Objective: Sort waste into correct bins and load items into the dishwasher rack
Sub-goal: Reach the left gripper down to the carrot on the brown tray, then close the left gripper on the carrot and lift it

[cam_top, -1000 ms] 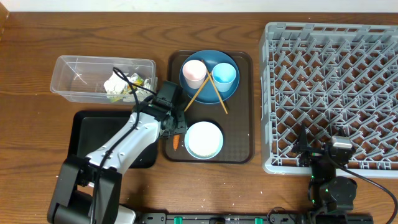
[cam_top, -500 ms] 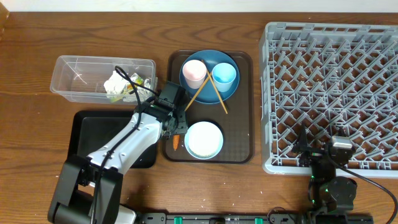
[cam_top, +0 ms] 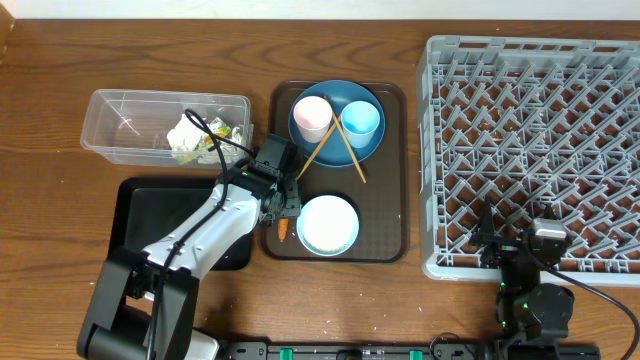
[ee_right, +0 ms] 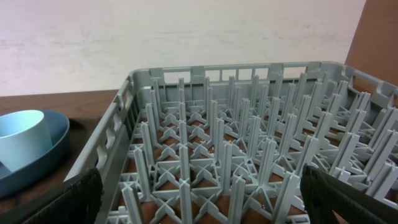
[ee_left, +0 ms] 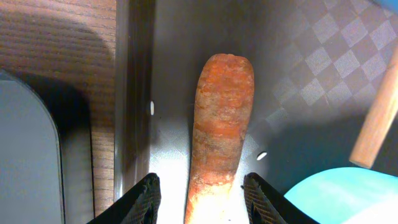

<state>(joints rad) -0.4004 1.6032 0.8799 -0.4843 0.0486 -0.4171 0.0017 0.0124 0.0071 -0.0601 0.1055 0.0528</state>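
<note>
Tissue (cam_top: 185, 138) and wrapper (cam_top: 232, 131) already in the clear box (cam_top: 110, 105), I hold my left gripper (ee_left: 199, 193) half-open astride the carrot (ee_left: 221, 124) on the brown tray (cam_top: 385, 215), with plate (cam_top: 336, 92), cups (cam_top: 312, 117) and bowl (cam_top: 328, 224) not yet in the rack (cam_top: 530, 130) and my right gripper (ee_right: 202, 196) wide and empty.

My left arm (cam_top: 195, 240) reaches diagonally up and right from its base at the near edge, with the wrist tipped down. On it, my left gripper (ee_left: 202, 202) points straight down, jaws partly apart, and both fingertips (ee_left: 144, 198) show low in the wrist view. My right arm (cam_top: 535, 290) sits folded at the near right. Its right gripper (ee_right: 214, 202) is level and faces forward, jaws spread wide.
</note>
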